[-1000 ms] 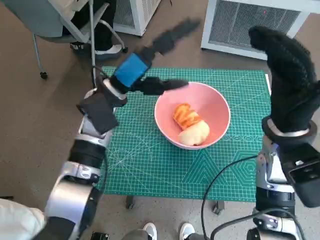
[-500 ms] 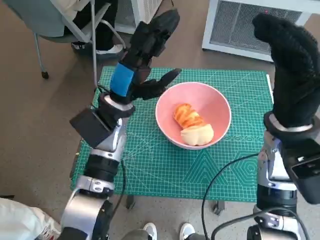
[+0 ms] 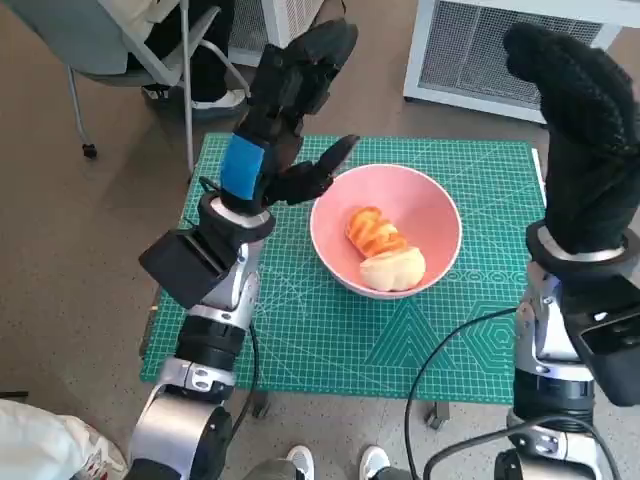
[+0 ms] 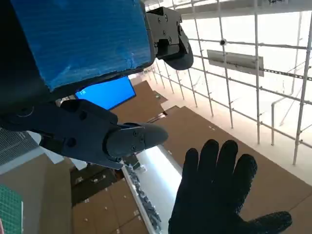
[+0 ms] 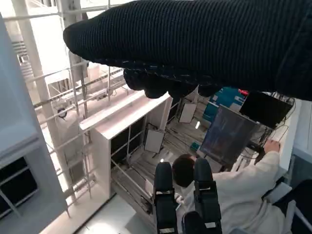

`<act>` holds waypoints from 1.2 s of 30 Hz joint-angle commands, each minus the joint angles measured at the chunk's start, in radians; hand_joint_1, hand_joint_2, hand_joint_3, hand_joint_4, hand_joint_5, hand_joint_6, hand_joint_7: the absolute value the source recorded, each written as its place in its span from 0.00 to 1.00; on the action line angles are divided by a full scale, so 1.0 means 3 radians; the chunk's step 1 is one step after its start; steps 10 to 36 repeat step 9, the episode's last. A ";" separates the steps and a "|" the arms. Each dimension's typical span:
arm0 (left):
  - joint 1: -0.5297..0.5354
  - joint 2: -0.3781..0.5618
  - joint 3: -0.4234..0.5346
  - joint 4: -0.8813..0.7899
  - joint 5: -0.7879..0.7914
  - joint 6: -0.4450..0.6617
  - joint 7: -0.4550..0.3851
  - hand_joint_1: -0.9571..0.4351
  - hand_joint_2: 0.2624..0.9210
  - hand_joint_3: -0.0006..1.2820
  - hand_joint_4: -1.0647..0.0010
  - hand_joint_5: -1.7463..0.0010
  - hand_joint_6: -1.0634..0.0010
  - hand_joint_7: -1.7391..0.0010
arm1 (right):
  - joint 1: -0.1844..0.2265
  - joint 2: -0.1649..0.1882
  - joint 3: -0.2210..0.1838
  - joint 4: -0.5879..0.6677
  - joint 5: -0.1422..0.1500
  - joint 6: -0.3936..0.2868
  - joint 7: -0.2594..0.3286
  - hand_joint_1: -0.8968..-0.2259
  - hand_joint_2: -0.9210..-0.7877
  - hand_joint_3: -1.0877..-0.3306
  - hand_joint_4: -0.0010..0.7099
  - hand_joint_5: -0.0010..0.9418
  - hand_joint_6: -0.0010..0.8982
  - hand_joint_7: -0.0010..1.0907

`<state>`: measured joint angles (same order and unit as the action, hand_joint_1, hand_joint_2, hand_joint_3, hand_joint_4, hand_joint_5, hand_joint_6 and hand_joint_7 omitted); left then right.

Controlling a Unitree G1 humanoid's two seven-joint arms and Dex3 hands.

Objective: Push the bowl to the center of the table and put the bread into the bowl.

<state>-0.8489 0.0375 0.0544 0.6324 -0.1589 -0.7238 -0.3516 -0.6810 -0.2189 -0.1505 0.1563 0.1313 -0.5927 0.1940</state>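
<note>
A pink bowl [image 3: 425,205] stands near the middle of the green cutting mat [image 3: 300,330]. Inside it lie a browned bread piece [image 3: 372,231] and a pale bread roll [image 3: 393,269]. My left hand [image 3: 285,110] is raised above the mat just left of the bowl, fingers spread and pointing up, holding nothing. My right hand [image 3: 585,130] in the black glove is raised high at the right of the mat, fingers straight up, empty. In the left wrist view the left hand's fingers [image 4: 97,134] point to the right and the right hand [image 4: 219,195] shows opposite.
A chair [image 3: 110,40] with a seated person's feet stands beyond the mat's far left corner. White grilled units [image 3: 500,45] stand behind the table. A black cable [image 3: 440,370] hangs near the mat's front edge. A person sits at a monitor [image 5: 229,185] in the right wrist view.
My left hand has swung up from a more tilted pose above the table to standing upright with fingers spread. The right hand and the bowl with the bread have stayed put.
</note>
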 commanded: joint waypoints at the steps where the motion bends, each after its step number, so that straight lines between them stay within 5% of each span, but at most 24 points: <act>1: 0.0077 -0.0010 0.0011 -0.0107 -0.0039 0.0008 0.0001 0.38 1.00 0.38 0.72 0.97 1.00 0.54 | 0.0058 0.0001 0.0014 -0.0015 -0.0020 0.0065 -0.0018 0.44 0.00 0.50 0.42 0.00 0.04 0.60; 36: 0.0116 -0.0012 0.0003 -0.0158 -0.0032 0.0038 0.0012 0.38 1.00 0.38 0.72 0.97 1.00 0.54 | 0.0070 -0.0003 0.0024 -0.0022 -0.0040 0.0079 -0.0021 0.44 0.00 0.51 0.42 0.00 0.04 0.61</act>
